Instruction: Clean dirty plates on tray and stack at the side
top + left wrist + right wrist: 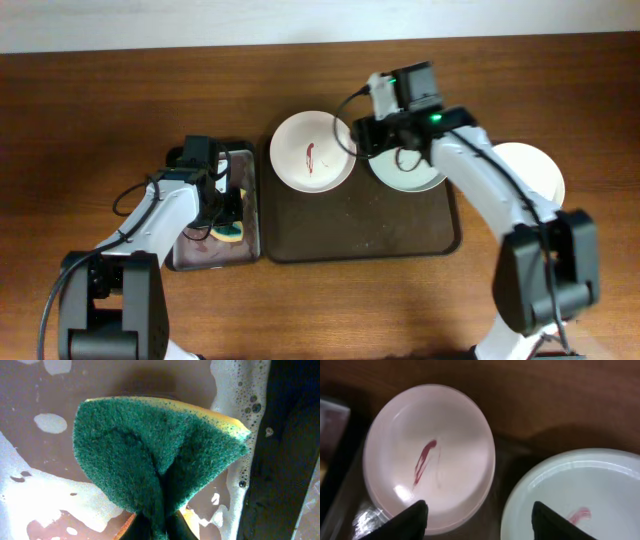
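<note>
We pinch the sponge [160, 460] in our left gripper [157, 529] over the soapy pan [200, 255], with the nearest smeared plate [312, 152] just to its right on the tray [350, 225], beside our spread right gripper [480, 515].

bg: dark wood-grain table [90, 90] | pale white strip [200, 20] past far edge
</note>
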Robot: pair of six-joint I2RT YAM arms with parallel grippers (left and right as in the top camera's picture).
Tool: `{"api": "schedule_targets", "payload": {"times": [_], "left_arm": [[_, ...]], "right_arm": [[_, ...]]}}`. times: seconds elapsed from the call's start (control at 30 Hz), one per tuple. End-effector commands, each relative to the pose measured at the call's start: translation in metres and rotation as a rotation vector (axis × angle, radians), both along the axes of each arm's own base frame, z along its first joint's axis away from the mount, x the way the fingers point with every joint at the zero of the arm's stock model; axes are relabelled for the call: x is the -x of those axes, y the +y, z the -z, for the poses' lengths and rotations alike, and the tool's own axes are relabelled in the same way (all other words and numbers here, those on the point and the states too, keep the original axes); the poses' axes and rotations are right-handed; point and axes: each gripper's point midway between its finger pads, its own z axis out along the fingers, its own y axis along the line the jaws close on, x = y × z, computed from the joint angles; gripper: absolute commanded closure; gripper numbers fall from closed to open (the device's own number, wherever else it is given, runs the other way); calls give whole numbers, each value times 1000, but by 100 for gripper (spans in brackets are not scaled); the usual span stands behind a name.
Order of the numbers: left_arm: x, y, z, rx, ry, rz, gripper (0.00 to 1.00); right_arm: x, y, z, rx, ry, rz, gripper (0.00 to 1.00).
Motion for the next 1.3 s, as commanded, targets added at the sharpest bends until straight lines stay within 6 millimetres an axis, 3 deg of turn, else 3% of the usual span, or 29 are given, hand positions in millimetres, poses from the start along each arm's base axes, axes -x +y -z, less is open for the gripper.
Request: {"api": "schedule_targets", "payload": {"times": [0.0,0.13,0.27,0.33,0.37,0.4,0.43,0.5,0.63,0.73,0.83,0.9,1.0,1.2,1.27], "left_arm": [[2,-2,3,12,10,11,96],[2,-2,3,12,10,12,95],[2,-2,3,12,9,12,95],[1,-2,3,12,9,12,95],[2,-2,3,12,9,12,96],[1,-2,3,12,9,11,96],[1,-2,3,12,8,12,96],[1,-2,3,12,8,12,96],[0,-2,2,12,3,12,100],[-12,0,-3,5,-46,9,100],[-34,-2,-27,11,-130,10,100],[-40,-3,-33,14,-160,9,100],[-36,-2,-22,9,-133,8,100],[-15,-2,28,8,-10,4,100],[-15,-3,29,11,-5,5,100]], "right_arm": [[-14,4,30,87,-15,73,33],[-22,11,62,46,31,139,39],[-18,21,85,7,89,110,55],[-13,27,91,-17,118,87,68],[-9,27,93,-21,139,83,84],[-4,26,94,-15,160,82,93],[1,24,94,-7,178,84,96],[11,19,88,8,212,87,96],[57,2,66,67,350,91,96],[81,-7,70,108,447,95,96],[94,-11,75,129,496,96,96],[95,-12,75,131,499,96,96],[96,-12,75,133,505,96,96],[97,-12,75,134,508,96,96],[97,-12,75,134,508,96,96]]}}
